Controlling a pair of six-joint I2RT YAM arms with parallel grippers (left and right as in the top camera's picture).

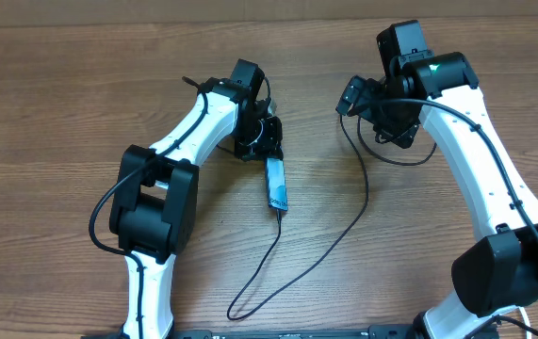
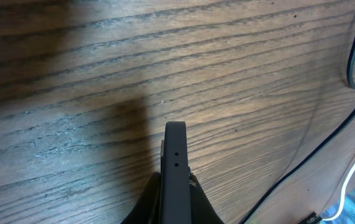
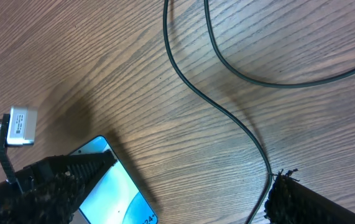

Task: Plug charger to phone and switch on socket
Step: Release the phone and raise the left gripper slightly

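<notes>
1. While the phone is held tilted over the table, the left gripper sits pressed together at its top end.
2. Right gripper stands spread wide, empty.
3. Screen writing reads only "24".
4. Charger meets the phone's lower end.

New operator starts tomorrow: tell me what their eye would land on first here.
The lit phone stands out at the centre of the wooden table, its top end pinched in the shut left claw. A thin black charger loops from the phone's lower end across the wood toward the right claw, which gapes open.
</notes>
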